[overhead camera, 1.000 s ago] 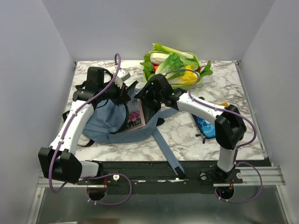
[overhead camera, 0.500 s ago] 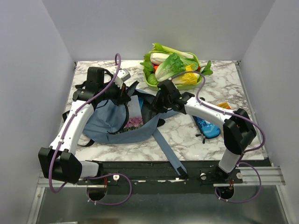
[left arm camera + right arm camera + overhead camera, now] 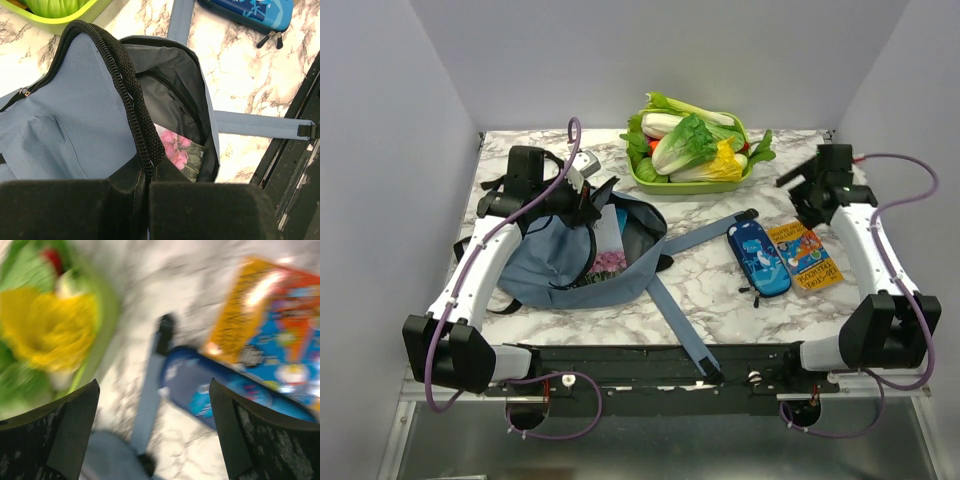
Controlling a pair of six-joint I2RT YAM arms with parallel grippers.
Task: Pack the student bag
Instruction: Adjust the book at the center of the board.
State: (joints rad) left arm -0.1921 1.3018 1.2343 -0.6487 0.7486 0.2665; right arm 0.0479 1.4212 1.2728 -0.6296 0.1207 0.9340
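Holding position, left arm: my left gripper (image 3: 584, 204) is fully closed on the black zipper rim (image 3: 121, 80) of the student bag (image 3: 545, 262). In the left wrist view the two pads meet with the zipper tape pinched between them. The rim rises from the pads in an arch, higher than the rest of the fabric.

Location of the bag: it lies on the left half of the marble table (image 3: 720, 295), in front of my left arm, with its mouth open toward the right. Inside the mouth, a book with pink flowers on its cover (image 3: 178, 152) sits partly within the dark lining. One long blue strap (image 3: 705, 231) runs from the bag toward the right, its black end near the pencil case (image 3: 758, 258). A second strap (image 3: 678, 322) runs toward the near table edge.

Right arm: my right gripper (image 3: 802, 190) hangs over the far right part of the table, well apart from the bag. Its fingers are spread wide and nothing is between them. The right wrist view is blurred. It shows the blue pencil case, an orange book (image 3: 805, 256) just beside it, the black strap end, and the green tray (image 3: 692, 184) of leafy vegetables.

The pencil case and orange book lie side by side on the right half of the table. The green tray stands at the far edge, just beyond the bag.
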